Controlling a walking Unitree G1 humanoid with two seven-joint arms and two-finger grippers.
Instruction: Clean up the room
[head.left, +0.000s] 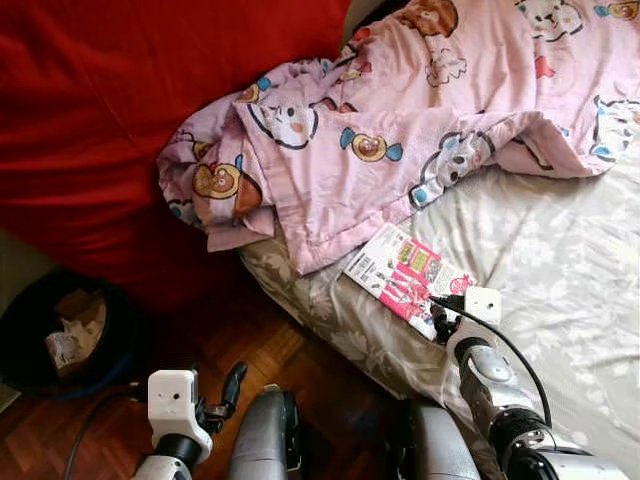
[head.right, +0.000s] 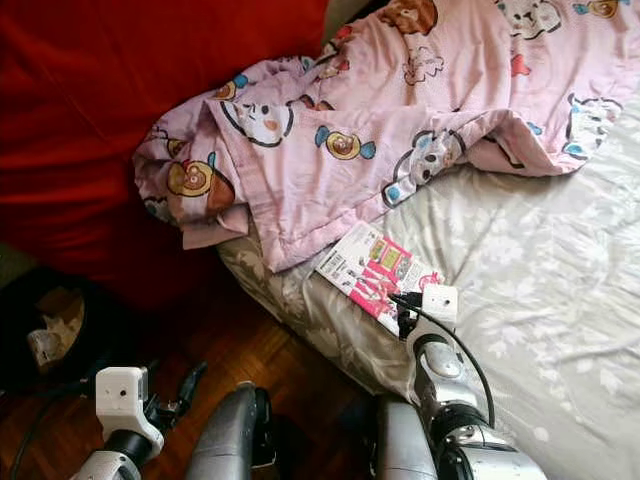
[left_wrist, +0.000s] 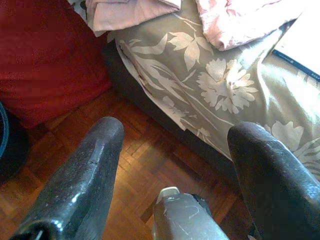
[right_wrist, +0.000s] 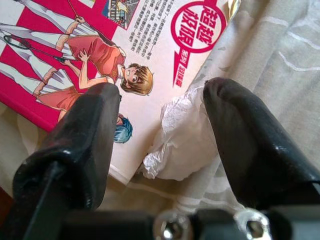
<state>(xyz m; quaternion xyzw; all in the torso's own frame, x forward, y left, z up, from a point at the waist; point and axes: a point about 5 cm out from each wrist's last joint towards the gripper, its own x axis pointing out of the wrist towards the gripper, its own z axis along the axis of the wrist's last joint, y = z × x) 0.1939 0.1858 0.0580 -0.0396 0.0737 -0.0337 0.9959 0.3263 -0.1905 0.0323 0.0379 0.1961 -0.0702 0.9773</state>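
A crumpled white paper wad (right_wrist: 180, 140) lies on the bed sheet against the edge of a pink and white comic book (head.left: 402, 274). My right gripper (right_wrist: 161, 92) is open and low over the bed, one finger (right_wrist: 85, 135) over the book's cover and the other (right_wrist: 250, 135) on the far side of the wad, so the wad sits between them. In the head views the right gripper (head.left: 440, 322) is at the book's near corner. My left gripper (head.left: 225, 390) hangs open above the wooden floor beside the bed, holding nothing.
A pink cartoon-print blanket (head.left: 400, 110) is bunched across the bed (head.left: 560, 260), draping over its edge. A big red cushion (head.left: 100, 120) fills the far left. A dark round bin (head.left: 20, 335) with paper scraps stands on the parquet floor (head.left: 270, 345) at the left.
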